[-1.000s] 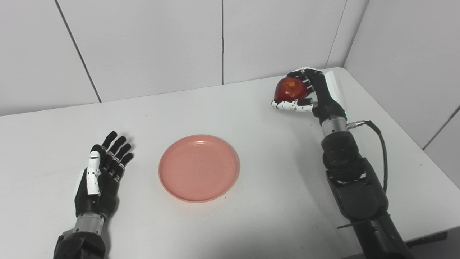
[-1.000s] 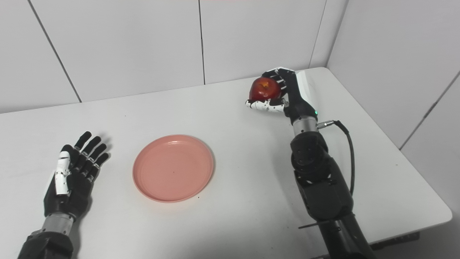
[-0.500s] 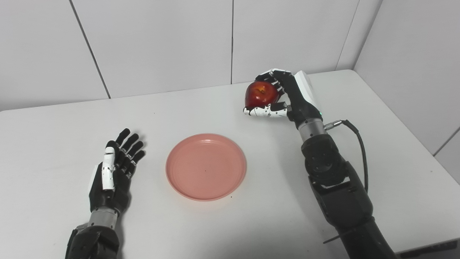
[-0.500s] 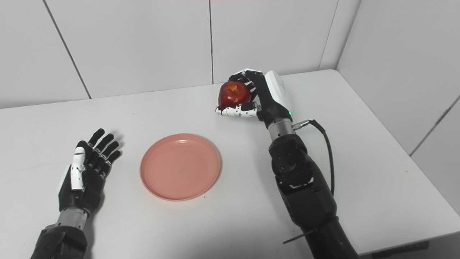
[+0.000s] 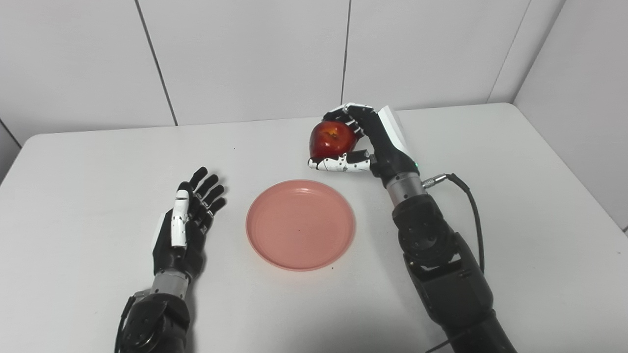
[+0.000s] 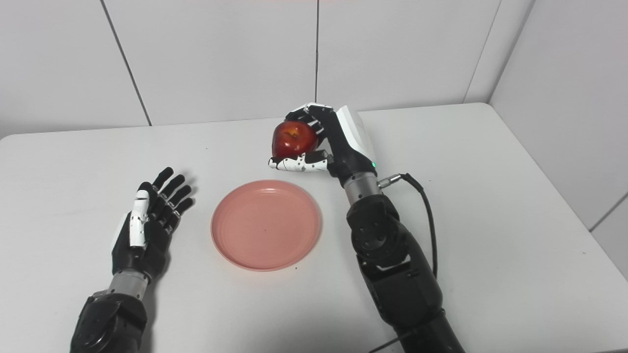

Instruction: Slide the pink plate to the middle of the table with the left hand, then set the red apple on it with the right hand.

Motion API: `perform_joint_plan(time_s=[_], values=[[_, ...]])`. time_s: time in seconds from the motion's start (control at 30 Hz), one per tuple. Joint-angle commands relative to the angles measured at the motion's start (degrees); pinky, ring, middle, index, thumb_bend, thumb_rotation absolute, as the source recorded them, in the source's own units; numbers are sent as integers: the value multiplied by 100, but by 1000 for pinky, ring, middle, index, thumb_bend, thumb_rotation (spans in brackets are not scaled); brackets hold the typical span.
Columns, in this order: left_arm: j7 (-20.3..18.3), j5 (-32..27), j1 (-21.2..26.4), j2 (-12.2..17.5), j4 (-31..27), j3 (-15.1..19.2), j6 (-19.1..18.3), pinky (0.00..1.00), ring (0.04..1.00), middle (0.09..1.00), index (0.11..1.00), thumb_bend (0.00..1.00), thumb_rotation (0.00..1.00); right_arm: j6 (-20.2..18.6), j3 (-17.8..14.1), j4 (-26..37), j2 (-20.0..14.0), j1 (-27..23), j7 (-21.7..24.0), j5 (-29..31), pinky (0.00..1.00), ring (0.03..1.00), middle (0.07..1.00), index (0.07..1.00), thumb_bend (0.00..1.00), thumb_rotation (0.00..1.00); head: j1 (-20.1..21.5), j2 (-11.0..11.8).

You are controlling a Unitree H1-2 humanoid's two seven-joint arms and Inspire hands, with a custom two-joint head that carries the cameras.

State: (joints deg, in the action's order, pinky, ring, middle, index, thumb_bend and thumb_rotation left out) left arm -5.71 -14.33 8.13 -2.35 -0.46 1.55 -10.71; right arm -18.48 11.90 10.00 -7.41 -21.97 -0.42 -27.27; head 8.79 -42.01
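The pink plate (image 5: pixel 300 224) lies flat near the middle of the white table (image 5: pixel 515 206), with nothing on it. My right hand (image 5: pixel 365 142) is shut on the red apple (image 5: pixel 332 139) and holds it in the air just beyond the plate's far right rim. The apple's stem end faces up and fingers wrap its back, with the thumb under it. My left hand (image 5: pixel 189 220) rests open on the table a short way left of the plate, palm facing the plate, fingers spread, not touching it.
White wall panels (image 5: pixel 245 54) stand behind the table and along its right side. A black cable (image 5: pixel 471 206) loops out from my right wrist. The table's left corner (image 5: pixel 19 147) shows at the far left.
My right hand has carried the apple leftward from the table's far right toward the plate. The camera has panned right to left, shifting the whole scene. The left hand and plate stay put.
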Motion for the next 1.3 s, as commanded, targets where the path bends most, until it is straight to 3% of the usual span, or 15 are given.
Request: perform_joint_plan(time_s=[0.0,0.07,0.17,0.27,0.57,0.73,1.27], values=[[67,52,87,-59,-122,-26,-40,896,888,892,874,360,1000,362,65,55,69,-290,-53,-102,396,461,503,487,507,138,-54,-13],[102,59,96,-81,-131,-27,-50,900,890,893,874,361,1000,355,183,39,128,-283,-25,-168,347,426,486,487,507,139,-118,-22],[115,31,108,-106,-116,-13,-29,904,890,894,876,356,1000,273,260,74,180,-248,65,-133,389,463,511,488,506,141,-189,-29],[178,55,123,-136,-131,-1,-59,900,887,890,872,357,1000,429,335,-5,249,-187,51,-89,404,476,520,488,507,140,-287,-42],[324,117,155,-160,-199,-17,-99,886,880,886,866,351,1000,619,524,-164,398,-36,65,-109,390,457,512,488,508,135,-490,-80],[348,141,177,-151,-190,5,-84,880,879,884,865,360,1000,492,651,-150,460,42,98,-257,396,466,522,488,508,136,-501,-90],[339,119,218,-112,-188,78,-58,877,878,887,871,366,1000,688,844,-330,422,344,162,-272,377,457,515,488,508,137,-513,-160]])
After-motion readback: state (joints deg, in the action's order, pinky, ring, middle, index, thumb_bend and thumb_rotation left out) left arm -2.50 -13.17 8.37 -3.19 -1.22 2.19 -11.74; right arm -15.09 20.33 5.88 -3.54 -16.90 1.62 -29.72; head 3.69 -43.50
